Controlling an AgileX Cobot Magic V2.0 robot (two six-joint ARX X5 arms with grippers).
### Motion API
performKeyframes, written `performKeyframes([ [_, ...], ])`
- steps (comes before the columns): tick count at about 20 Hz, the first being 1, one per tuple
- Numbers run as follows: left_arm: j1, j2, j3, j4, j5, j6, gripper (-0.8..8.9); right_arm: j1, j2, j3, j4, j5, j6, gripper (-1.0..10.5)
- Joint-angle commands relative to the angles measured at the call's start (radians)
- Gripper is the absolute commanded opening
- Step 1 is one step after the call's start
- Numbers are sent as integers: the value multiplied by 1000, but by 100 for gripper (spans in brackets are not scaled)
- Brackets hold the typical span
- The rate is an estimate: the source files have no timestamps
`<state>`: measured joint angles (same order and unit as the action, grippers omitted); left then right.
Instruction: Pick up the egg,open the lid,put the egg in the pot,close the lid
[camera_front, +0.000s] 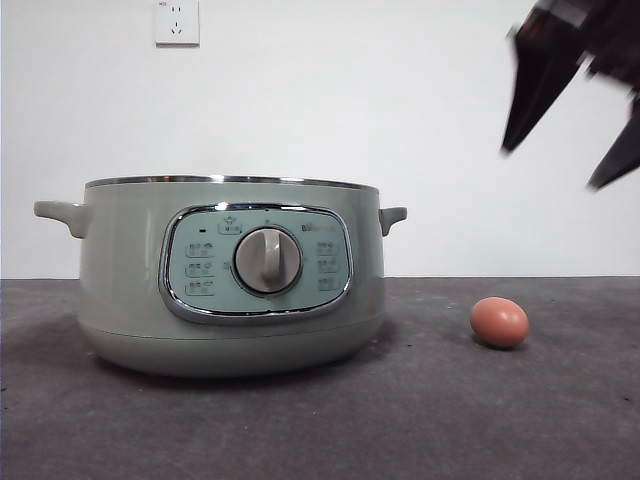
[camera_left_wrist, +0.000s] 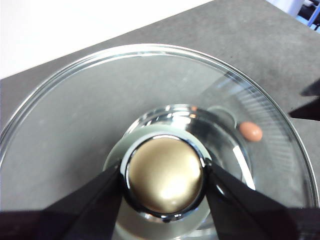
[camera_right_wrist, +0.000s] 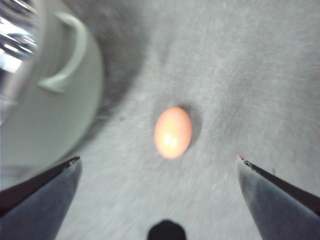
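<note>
The pale green pot (camera_front: 230, 275) stands on the grey table at the left, with no lid on it in the front view; its side and handle show in the right wrist view (camera_right_wrist: 45, 115). The reddish-brown egg (camera_front: 499, 322) lies on the table to the pot's right. My right gripper (camera_front: 550, 168) hangs open high above the egg, which lies between its jaws in the right wrist view (camera_right_wrist: 173, 132). My left gripper (camera_left_wrist: 165, 180) is shut on the knob of the glass lid (camera_left_wrist: 75, 115). The egg shows through the glass (camera_left_wrist: 250, 131).
The table top (camera_front: 450, 420) is dark grey, with a white wall behind it and a wall socket (camera_front: 177, 22) at the upper left. The table's far edge (camera_left_wrist: 150, 27) shows in the left wrist view.
</note>
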<state>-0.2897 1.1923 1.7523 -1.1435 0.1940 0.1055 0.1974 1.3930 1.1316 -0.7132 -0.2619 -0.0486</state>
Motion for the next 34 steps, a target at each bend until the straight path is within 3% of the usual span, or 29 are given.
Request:
performKeyframes([
  [1, 19, -60, 19, -43, -45, 22, -8, 51, 96, 3, 57, 83, 3, 595],
  [7, 22, -196, 10, -162, -64, -1, -8, 105, 297, 3, 167, 166, 4, 595],
  [13, 22, -303, 8, -173, -64, -50, -8, 105, 375, 3, 221, 184, 8, 587],
  [15, 22, -322, 8, -174, -64, -53, -8, 105, 391, 3, 225, 184, 19, 483],
  [18, 22, -330, 8, -173, -64, -57, -8, 110, 413, 3, 225, 185, 27, 451],
  [21, 22, -330, 8, -173, -64, -57, -8, 111, 417, 3, 220, 179, 46, 125],
  [24, 22, -330, 8, -173, -64, -57, -8, 111, 417, 3, 220, 158, 45, -19],
  [29, 22, -330, 8, -173, -64, -56, -8, 111, 383, 3, 206, 146, 45, -16],
  [34, 22, -330, 8, -173, -64, -44, -8, 111, 202, 45, 155, 146, 49, -16],
])
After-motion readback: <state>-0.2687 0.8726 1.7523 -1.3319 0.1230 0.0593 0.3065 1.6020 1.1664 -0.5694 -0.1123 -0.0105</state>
